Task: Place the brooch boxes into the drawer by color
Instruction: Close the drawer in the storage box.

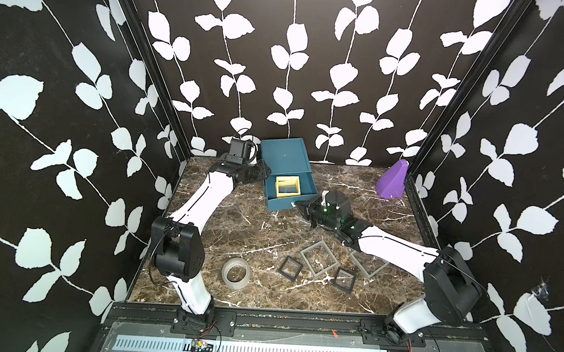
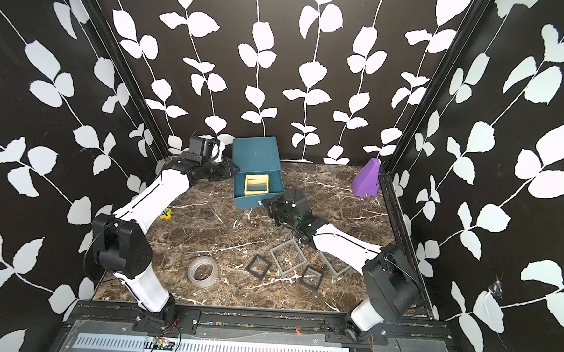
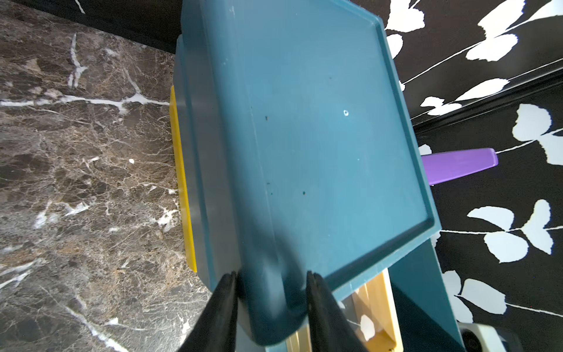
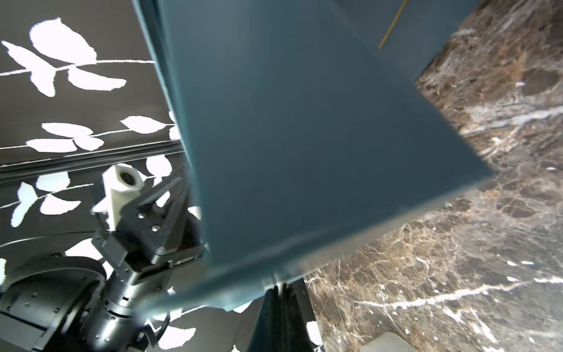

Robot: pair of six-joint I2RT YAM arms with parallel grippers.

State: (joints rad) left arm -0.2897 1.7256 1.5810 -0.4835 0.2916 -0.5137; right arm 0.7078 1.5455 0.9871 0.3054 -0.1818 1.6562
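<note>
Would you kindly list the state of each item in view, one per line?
Top drawer: open.
Yellow brooch boxes: inside the top drawer.
Grey brooch boxes: flat on table.
Black brooch boxes: flat on table.
Tape roll: lying flat.
Left claw: part open at the chest corner.
Right claw: shut on the drawer's pull tab.

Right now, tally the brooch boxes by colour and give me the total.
yellow brooch boxes: 2, overlapping in the open drawer
grey brooch boxes: 2, on the table
black brooch boxes: 2, on the table
Total: 6
</note>
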